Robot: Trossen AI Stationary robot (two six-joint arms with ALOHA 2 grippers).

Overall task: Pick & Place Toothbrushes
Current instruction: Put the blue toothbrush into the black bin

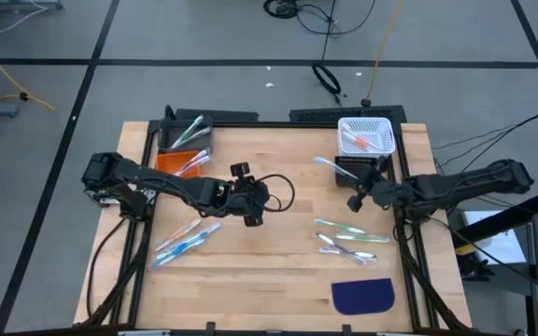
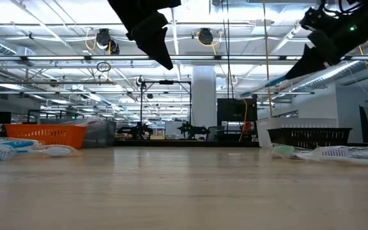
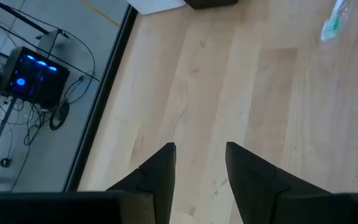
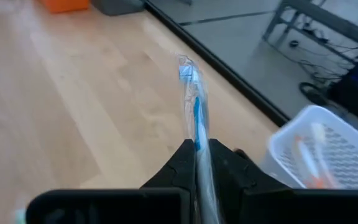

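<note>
My right gripper [image 4: 196,155] hangs above the table [image 1: 278,271] near the white basket [image 1: 367,136], shut on a blue-and-white toothbrush in a clear wrapper [image 4: 192,93]. In the low view that toothbrush [image 2: 276,81] sticks out of the raised gripper [image 2: 302,67]. My left gripper [image 3: 199,158] is open over bare wood near the table's middle [image 1: 250,213], touching nothing. Loose toothbrushes lie flat in a left group [image 1: 185,241] and a right group [image 1: 346,238]. More sit in the white basket, the dark bin [image 1: 187,133] and the orange bin [image 1: 179,161]. My right gripper pinches the wrapped toothbrush by its handle [image 4: 197,144] between the two fingers. The brush runs along the fingers and sticks out beyond their tips, with its head [image 4: 185,70] pointing toward the table's left and far side. It is lifted clear of the table.
A dark blue half-round mat [image 1: 362,296] lies near the table's near right edge. A second dark bin [image 1: 359,168] stands in front of the white basket. Bare wood spreads between the two toothbrush groups and along the near edge. Cables lie on the floor beyond the table.
</note>
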